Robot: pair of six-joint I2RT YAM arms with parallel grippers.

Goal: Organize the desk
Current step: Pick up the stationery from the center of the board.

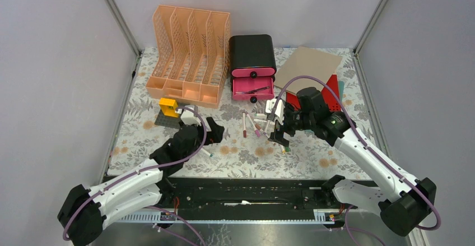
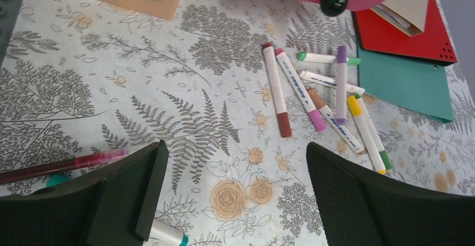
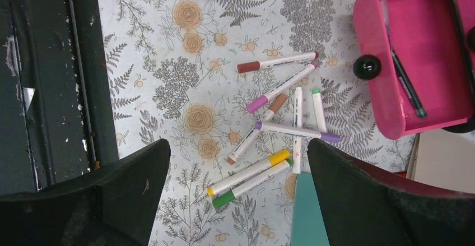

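1. The left hand (image 2: 235, 162) hangs low over the surface (image 2: 168, 78). Its fingers (image 2: 129, 201) are spread wide and nothing is between them. A red pen (image 2: 61, 166) lies on the cloth and runs up to the edge of one finger.
2. The right hand (image 3: 238, 151) is also spread wide and holds nothing (it hovers above a loose heap of markers (image 3: 280, 117)).
3. The markers lie crossed over each other, just in front of the pink drawer (image 3: 392, 106). The drawer is pulled open, with a dark pen (image 3: 408, 83) inside.
4. The drawer belongs to a black box (image 1: 252, 52). An orange file rack (image 1: 187, 55) stands just beside the box, on its left.
5. To the right of the markers a teal folder (image 2: 403, 83) lies under a red folder (image 2: 409, 33), and a brown sheet (image 1: 308, 64) lies on top.
6. The surface has a cloth with ferns and flowers. It reaches from the arm bases to the back wall and carries all these things.
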